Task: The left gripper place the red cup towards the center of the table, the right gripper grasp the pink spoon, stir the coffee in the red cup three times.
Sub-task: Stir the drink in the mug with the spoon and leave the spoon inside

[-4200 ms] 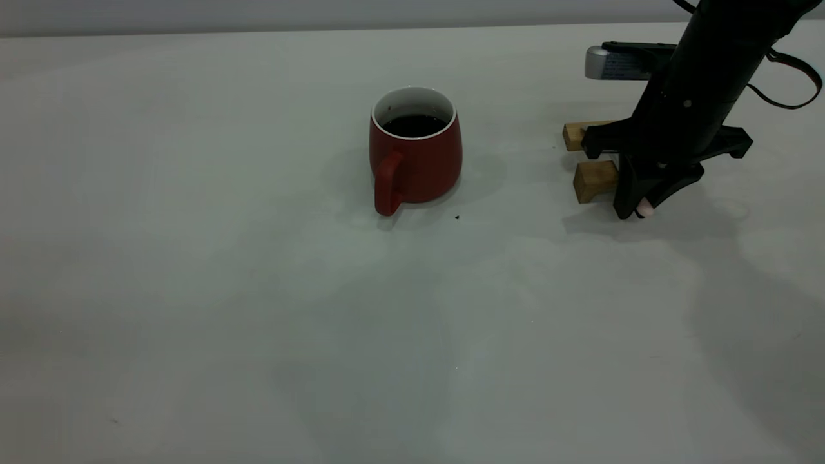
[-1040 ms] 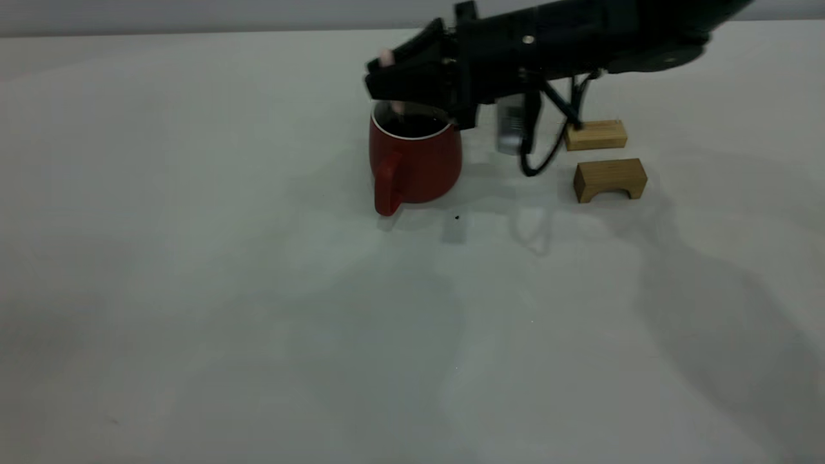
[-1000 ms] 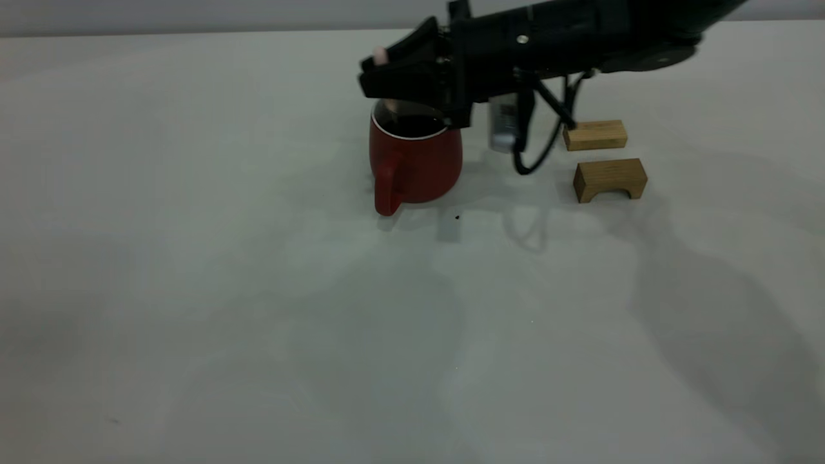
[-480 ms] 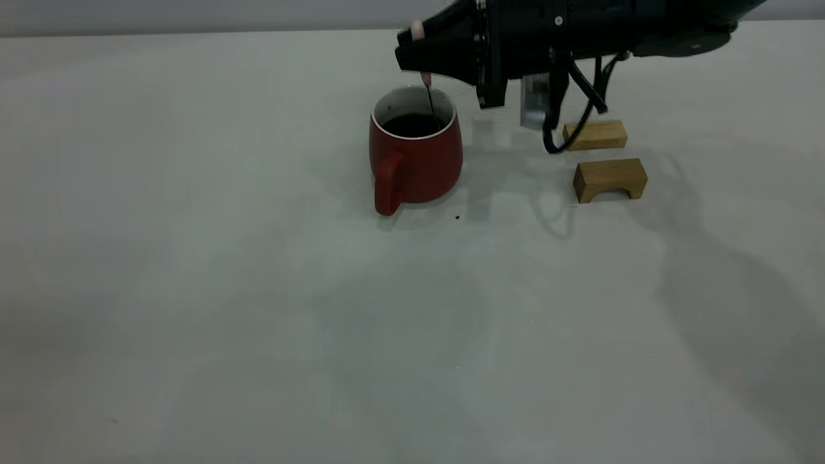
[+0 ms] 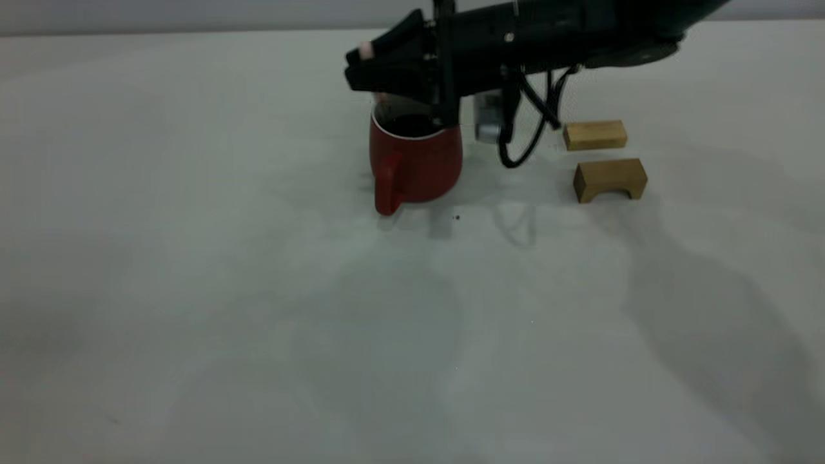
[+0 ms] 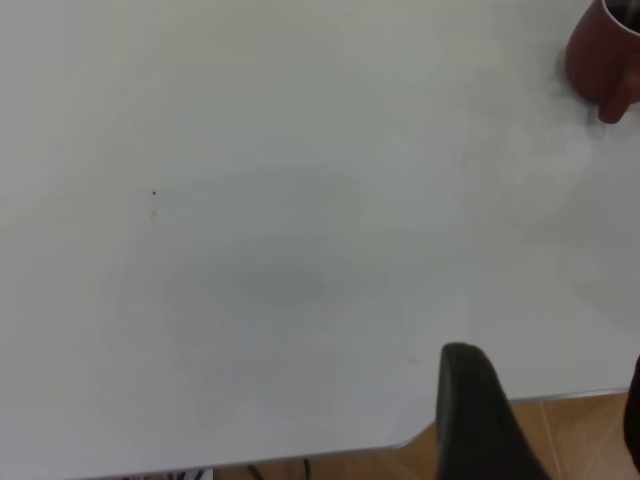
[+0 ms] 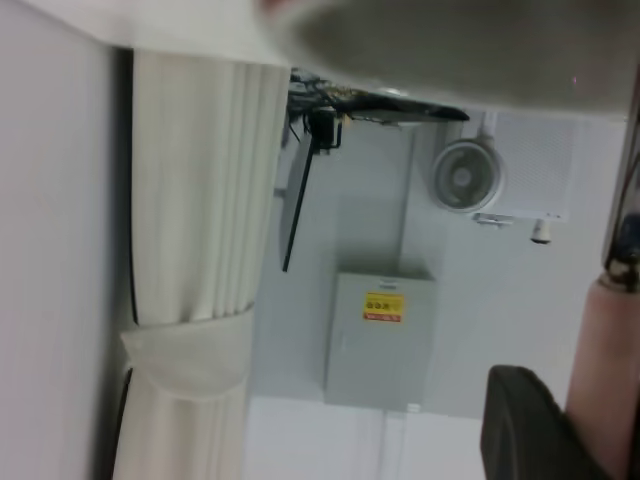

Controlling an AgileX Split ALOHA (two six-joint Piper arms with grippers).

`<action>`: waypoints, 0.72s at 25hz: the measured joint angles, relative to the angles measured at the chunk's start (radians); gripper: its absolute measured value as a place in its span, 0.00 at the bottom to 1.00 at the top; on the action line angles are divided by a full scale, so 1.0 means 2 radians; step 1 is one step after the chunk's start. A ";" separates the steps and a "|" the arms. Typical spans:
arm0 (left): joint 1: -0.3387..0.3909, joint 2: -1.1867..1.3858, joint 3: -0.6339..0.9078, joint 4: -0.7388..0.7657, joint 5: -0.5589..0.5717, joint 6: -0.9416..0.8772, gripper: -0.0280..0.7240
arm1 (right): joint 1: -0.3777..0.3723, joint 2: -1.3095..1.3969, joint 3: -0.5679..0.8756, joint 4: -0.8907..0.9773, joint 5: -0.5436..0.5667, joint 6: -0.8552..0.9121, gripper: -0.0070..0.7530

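Since the cup's already parked mid-bench [image 5: 193,290], what's left is the stir itself, so here's how I'd run it. The right hand [image 5: 361,67] reaches in nearly level from the right, just above the red cup [image 5: 416,164], clenched on the pink spoon [image 5: 365,48], whose pink end pokes out above the fingertips. The handle runs down toward the coffee [image 5: 407,124]; the bowl is hidden inside the cup. I'd keep circles small and slow, inside the white rim, so the spoon doesn't knock the wall and shove the cup. Two wooden blocks [image 5: 609,178] sit well off to the right, no bother. The left hand [image 6: 485,420] hangs back near the bench edge, open and empty.
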 joint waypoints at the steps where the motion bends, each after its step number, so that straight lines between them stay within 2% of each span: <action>1: 0.000 0.000 0.000 0.000 0.000 0.000 0.62 | -0.001 0.004 -0.006 0.000 0.000 0.000 0.17; 9: 0.000 0.000 0.000 0.000 0.000 -0.001 0.62 | -0.047 -0.001 0.024 0.002 0.009 0.000 0.17; 18: 0.000 0.000 0.000 0.000 0.000 -0.001 0.62 | -0.047 -0.003 0.044 0.006 0.021 -0.001 0.17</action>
